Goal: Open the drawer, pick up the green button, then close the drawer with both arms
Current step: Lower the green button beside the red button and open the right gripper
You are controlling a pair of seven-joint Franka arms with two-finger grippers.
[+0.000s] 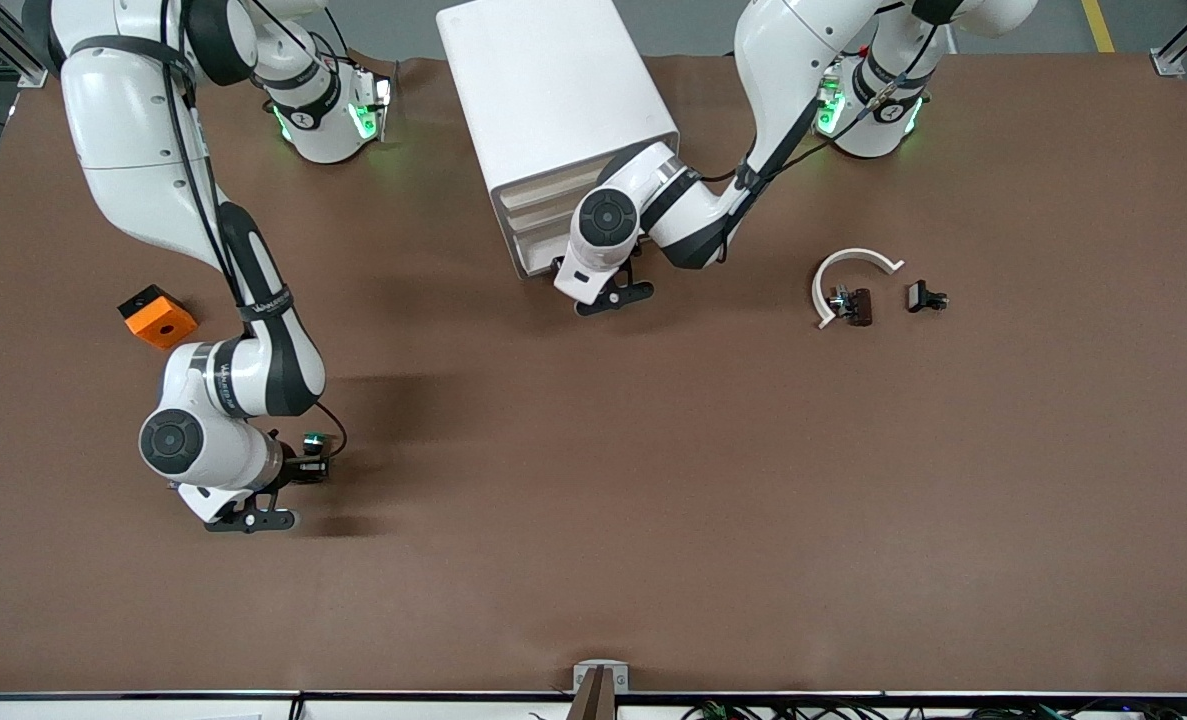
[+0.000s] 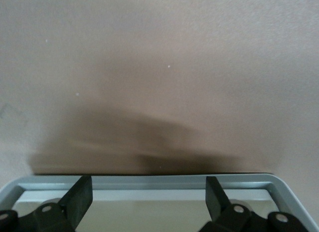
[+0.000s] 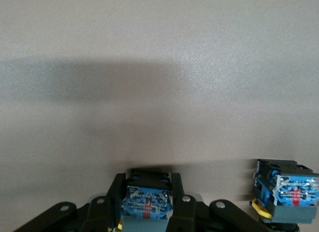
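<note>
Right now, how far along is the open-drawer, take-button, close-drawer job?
Done: the button is out, clamped in the right gripper's fingers low over the table, with a second button beside it. In hand: the left gripper, fingers open, sits at the drawer rim in front of the cabinet. Left: pushing the drawer fully shut.

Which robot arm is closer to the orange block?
The right one. The right gripper is low over the table, nearer the front camera than the orange block, holding a button. The left gripper is at the white cabinet, much farther from the block.
</note>
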